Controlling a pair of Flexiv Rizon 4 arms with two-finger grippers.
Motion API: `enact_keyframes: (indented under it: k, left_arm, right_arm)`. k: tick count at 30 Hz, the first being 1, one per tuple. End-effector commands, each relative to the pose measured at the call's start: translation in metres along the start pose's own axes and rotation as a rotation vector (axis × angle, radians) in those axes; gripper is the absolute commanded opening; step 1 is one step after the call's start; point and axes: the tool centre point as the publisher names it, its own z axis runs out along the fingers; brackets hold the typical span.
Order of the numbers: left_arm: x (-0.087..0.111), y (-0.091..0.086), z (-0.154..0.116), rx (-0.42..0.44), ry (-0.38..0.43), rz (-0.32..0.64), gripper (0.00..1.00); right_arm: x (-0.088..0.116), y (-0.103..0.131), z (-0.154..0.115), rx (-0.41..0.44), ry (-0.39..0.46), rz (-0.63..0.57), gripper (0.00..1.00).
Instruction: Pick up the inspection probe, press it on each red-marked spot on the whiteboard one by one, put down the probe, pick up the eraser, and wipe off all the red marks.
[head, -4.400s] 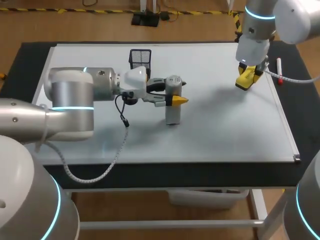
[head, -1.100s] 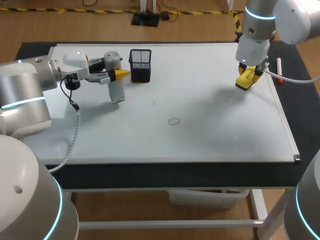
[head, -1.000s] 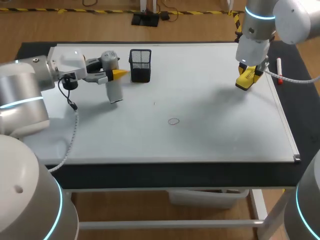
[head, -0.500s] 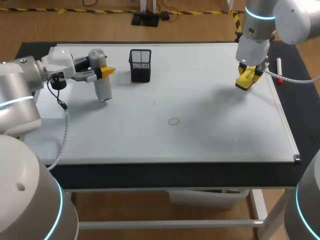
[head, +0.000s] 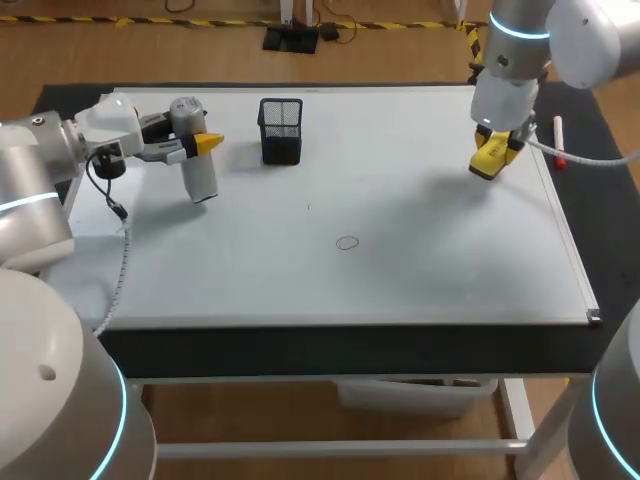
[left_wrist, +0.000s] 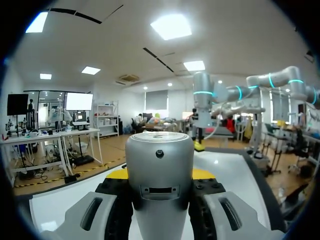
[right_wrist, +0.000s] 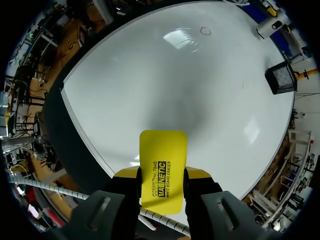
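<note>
At the far left part of the whiteboard (head: 420, 200), the probe (head: 197, 160) stands nearly upright with a slight tilt, near the black mesh cup (head: 281, 130). I cannot tell whether its foot touches the surface. The step in hand looks like holding it in place. To do that well, keep it clear of the cup, and do not let go, or it may fall. The left fingers (head: 208, 143) clasp the probe's body from two sides, spread as wide as it is thick. One red ring (head: 347, 242) shows near the board's middle, well apart from both arms. Over the far right part, the right fingers (right_wrist: 197, 173) grip the yellow eraser (right_wrist: 163, 167) between them, held off the surface.
</note>
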Motion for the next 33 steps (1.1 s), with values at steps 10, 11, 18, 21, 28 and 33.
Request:
enact_keyframes:
  k: [10,11,18,21,28,33]
  left_arm:
    - [0.0,-0.002,-0.001,-0.001,0.001,0.0,0.0]
    - [0.0,-0.002,-0.001,-0.001,0.001,0.0,0.0]
    - [0.0,-0.002,-0.001,-0.001,0.001,0.0,0.0]
    - [0.0,-0.002,-0.001,-0.001,0.001,0.0,0.0]
    - [0.0,-0.002,-0.001,-0.001,0.001,0.0,0.0]
    - [0.0,-0.002,-0.001,-0.001,0.001,0.0,0.0]
  right_arm:
    - [-0.057,0.061,-0.004,0.025,0.023,-0.166,0.0]
    - [-0.061,0.068,-0.003,0.026,0.017,-0.183,0.0]
    - [-0.077,0.124,0.001,0.018,-0.006,-0.278,0.0]
    - [-0.083,0.145,0.002,0.015,-0.011,-0.318,0.0]
    - [-0.095,0.19,0.007,-0.002,-0.006,-0.41,0.0]
    - [-0.104,0.222,0.013,-0.022,0.005,-0.461,0.0]
